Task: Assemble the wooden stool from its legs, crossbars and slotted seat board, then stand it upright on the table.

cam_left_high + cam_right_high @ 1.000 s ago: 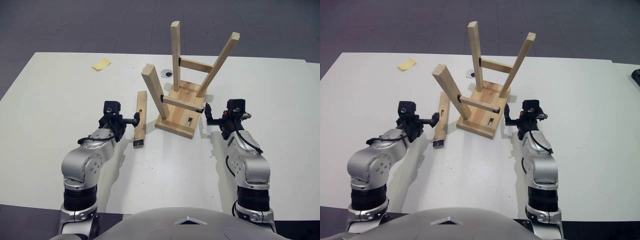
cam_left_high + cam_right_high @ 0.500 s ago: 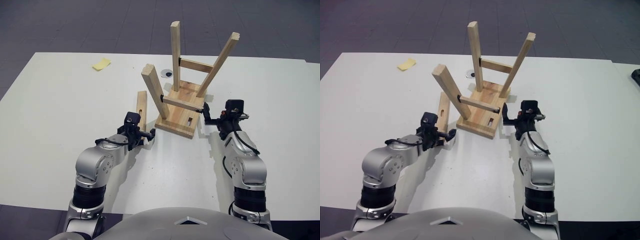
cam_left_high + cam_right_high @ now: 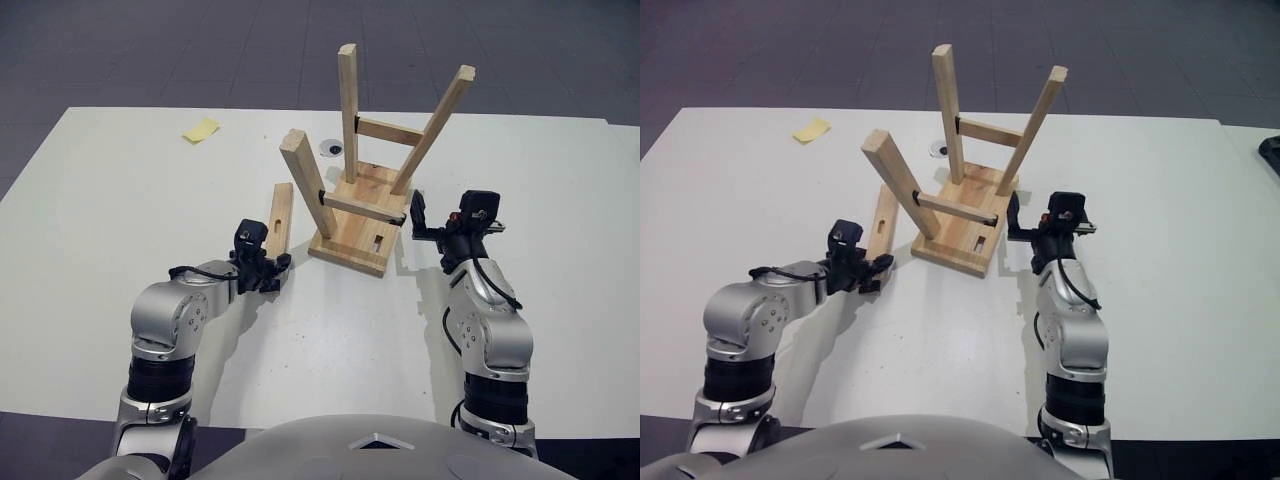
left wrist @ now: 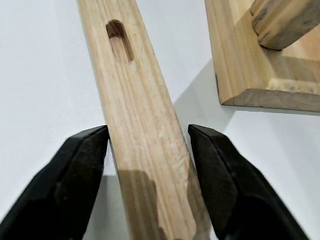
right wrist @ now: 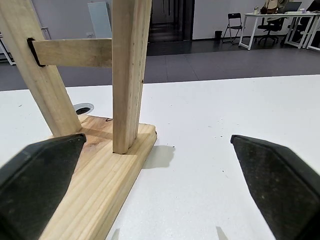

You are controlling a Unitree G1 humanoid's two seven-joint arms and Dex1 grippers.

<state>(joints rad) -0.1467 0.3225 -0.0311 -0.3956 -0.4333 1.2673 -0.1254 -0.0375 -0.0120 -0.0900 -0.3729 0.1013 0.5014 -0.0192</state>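
Note:
The stool stands upside down mid-table: its slotted seat board point(image 3: 352, 240) lies flat with three legs point(image 3: 348, 110) pointing up, two joined by a crossbar and the third holding a crossbar with a free end. A fourth, loose leg point(image 3: 281, 212) with a slot lies flat on the table just left of the board. My left gripper point(image 3: 268, 270) is at that leg's near end, its fingers point(image 4: 82, 165) closing on both sides of the leg point(image 4: 135, 100). My right gripper point(image 3: 420, 222) stands open beside the board's right edge, with one upright leg point(image 5: 127, 75) and the board point(image 5: 100, 165) in front of it.
A yellow sticky note point(image 3: 202, 129) lies at the back left of the white table point(image 3: 120, 210). A round cable hole point(image 3: 331, 148) sits behind the stool. A dark object point(image 3: 1270, 150) shows at the far right edge. Open tabletop lies on both sides.
My left gripper has come down onto the loose leg's near end and is closing on its sides. The right gripper has edged slightly forward beside the board.

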